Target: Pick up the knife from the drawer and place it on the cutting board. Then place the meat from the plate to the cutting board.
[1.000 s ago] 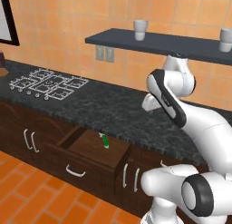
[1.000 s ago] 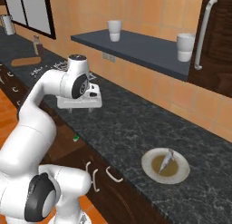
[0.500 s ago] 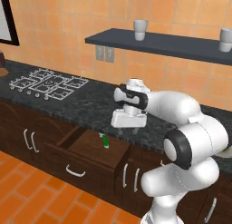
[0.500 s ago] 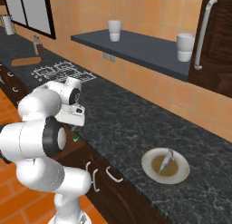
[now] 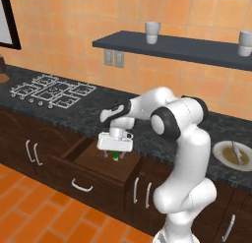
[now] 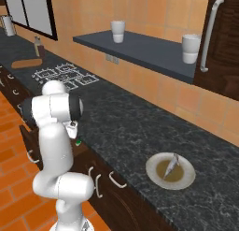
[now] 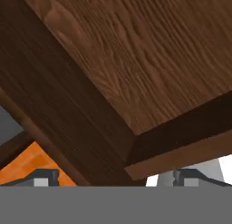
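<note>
Dark kitchen counter; jaws low over open drawer [image 5: 93, 164], knife [image 5: 115, 156]; grip seemingly unclear.

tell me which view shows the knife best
The left base view: the knife's green handle shows in the open drawer, just below the gripper. The right base view gives a green speck beside the arm. The hand view looks at the drawer's wood.

From the left base view you look forward and down from behind the arm's left, over the counter [image 5: 74, 111] and open drawer [image 5: 98, 163]. The right base view faces the same counter [image 6: 140, 127] from the other side; both share the plate [image 5: 235, 155] [image 6: 170, 170] and shelf [image 5: 172, 46] [image 6: 140, 52]. Your hand view sits very close above the drawer's [image 7: 136, 60] wooden floor and wall.
</note>
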Robot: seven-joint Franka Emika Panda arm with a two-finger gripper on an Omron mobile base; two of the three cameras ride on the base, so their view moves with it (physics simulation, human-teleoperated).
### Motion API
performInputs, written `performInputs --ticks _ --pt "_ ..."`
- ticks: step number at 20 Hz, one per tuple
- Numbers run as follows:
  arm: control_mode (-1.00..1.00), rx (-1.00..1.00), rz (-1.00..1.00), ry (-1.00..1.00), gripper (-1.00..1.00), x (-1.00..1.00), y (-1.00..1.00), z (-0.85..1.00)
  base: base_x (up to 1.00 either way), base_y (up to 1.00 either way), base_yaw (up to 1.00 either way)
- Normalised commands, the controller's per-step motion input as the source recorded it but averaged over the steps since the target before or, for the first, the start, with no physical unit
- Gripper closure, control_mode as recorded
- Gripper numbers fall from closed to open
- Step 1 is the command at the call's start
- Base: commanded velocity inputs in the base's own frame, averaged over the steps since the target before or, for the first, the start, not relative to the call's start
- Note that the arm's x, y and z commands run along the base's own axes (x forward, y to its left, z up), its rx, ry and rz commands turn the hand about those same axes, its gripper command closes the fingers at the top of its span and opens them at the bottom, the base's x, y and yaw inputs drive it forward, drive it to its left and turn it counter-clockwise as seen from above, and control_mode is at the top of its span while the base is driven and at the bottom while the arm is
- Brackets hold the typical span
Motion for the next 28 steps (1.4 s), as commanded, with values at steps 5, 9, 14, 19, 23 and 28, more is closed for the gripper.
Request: performInputs --ticks 5,9,14,19,23,28 --pt "-1.00 0.00 -0.02 0.02 -1.00 0.00 0.39 -0.89 0.00 0.00 0.00" --pt "-1.00 0.00 0.00 0.00 -1.00 -0.04 0.48 -0.74 0.00 0.00 0.00" --pt "-1.00 0.00 -0.01 0.00 -1.00 -0.29 0.70 -0.57 0.00 0.00 0.00" --pt "-1.00 0.00 0.00 0.00 -1.00 -0.82 0.81 -0.21 0.00 0.00 0.00" --pt "-1.00 -0.01 0.00 -0.02 -1.00 -0.92 0.77 -0.01 0.00 0.00 0.00" --pt "-1.00 -0.05 0.00 -0.26 -1.00 -0.29 0.01 0.44 0.00 0.00 0.00"
